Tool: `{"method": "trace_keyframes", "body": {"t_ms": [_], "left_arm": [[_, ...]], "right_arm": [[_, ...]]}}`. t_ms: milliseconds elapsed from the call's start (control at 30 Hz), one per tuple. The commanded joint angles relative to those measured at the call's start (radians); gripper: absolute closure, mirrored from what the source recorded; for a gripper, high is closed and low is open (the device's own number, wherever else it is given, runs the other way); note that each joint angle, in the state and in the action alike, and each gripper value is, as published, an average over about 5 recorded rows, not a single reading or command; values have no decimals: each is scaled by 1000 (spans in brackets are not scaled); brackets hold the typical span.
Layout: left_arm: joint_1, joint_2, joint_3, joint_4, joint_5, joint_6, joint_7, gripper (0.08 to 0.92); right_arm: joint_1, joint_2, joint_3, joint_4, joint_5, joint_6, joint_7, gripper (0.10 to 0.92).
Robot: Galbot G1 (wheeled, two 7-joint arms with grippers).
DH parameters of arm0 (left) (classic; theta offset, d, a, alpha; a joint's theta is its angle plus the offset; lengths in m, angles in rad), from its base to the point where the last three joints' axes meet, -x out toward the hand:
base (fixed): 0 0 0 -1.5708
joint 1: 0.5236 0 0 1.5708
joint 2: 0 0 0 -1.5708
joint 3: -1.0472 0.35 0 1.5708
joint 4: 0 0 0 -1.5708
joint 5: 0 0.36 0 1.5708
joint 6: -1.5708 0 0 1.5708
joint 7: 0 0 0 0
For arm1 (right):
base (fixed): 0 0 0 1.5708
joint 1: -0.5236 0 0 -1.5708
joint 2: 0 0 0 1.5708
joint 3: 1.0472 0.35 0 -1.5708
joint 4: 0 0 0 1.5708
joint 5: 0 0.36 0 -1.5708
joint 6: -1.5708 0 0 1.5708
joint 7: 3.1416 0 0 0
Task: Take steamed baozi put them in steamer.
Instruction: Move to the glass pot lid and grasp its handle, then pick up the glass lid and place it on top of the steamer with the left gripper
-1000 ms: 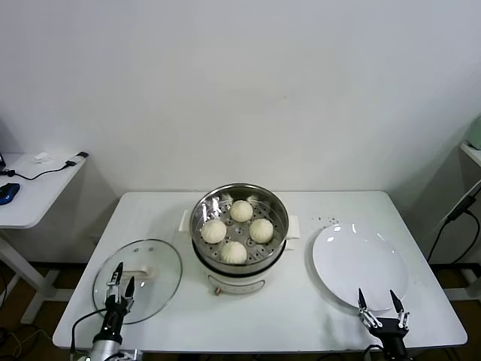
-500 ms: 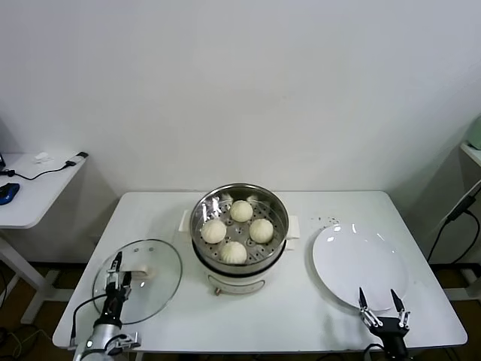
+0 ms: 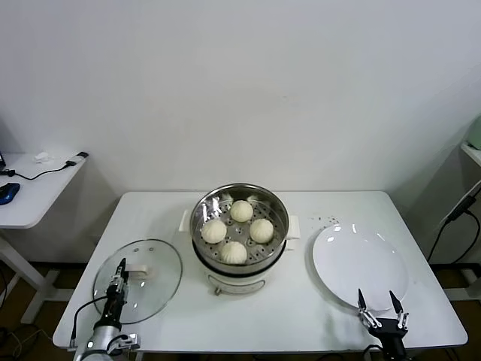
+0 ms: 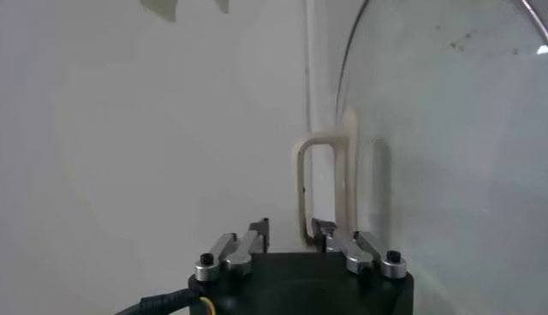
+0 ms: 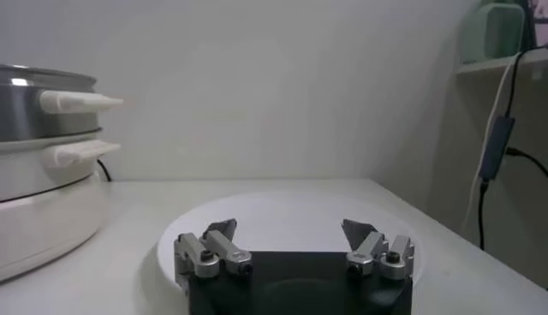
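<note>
Several steamed baozi (image 3: pixel 241 210) lie on the perforated floor of the steamer (image 3: pixel 201 207), which stands in the middle of the table and also appears in the right wrist view (image 5: pixel 34 103). My left gripper (image 3: pixel 119 275) (image 4: pixel 291 227) hovers over the glass lid (image 3: pixel 161 278) at the table's front left. Its jaws are narrowed, with a gap still between them. The near leg of the lid's cream handle (image 4: pixel 301 171) sits in that gap beside one finger. My right gripper (image 3: pixel 375 302) (image 5: pixel 291 229) rests open and empty at the front edge of the white plate (image 3: pixel 361 259).
The white table (image 3: pixel 301 316) carries lid, steamer and plate in a row. A side desk (image 3: pixel 30 188) with cables stands at the far left. A cable (image 3: pixel 451 218) hangs at the far right.
My left gripper has lowered a little over the lid and its jaws have drawn much closer together. The right arm, the steamer and the buns have not moved.
</note>
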Motion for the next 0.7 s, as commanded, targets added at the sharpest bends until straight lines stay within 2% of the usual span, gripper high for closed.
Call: {"method": "trace_keyframes", "body": {"t_ms": [33, 167, 300, 433, 567, 700], "left_arm": [[-16, -15, -5, 10, 3, 6, 1, 649], [-9, -19, -8, -26, -24, 13, 6, 762], [16, -14, -20, -124, -77, 20, 24, 853], [61, 28, -48, -266, -188, 40, 86, 861], [108, 114, -95, -453, -354, 109, 206, 861], [100, 208, -131, -602, -434, 222, 323, 861]], "right_arm": [[0, 2, -2, 0, 8, -1, -1, 203], [0, 3, -2, 5, 9, -4, -2, 203], [-1, 4, -1, 11, 8, -5, -5, 203], [-1, 5, 4, 18, 6, -13, -2, 203], [3, 4, 12, 26, 6, -35, 2, 203], [16, 2, 22, 29, -15, -52, -1, 203]]}}
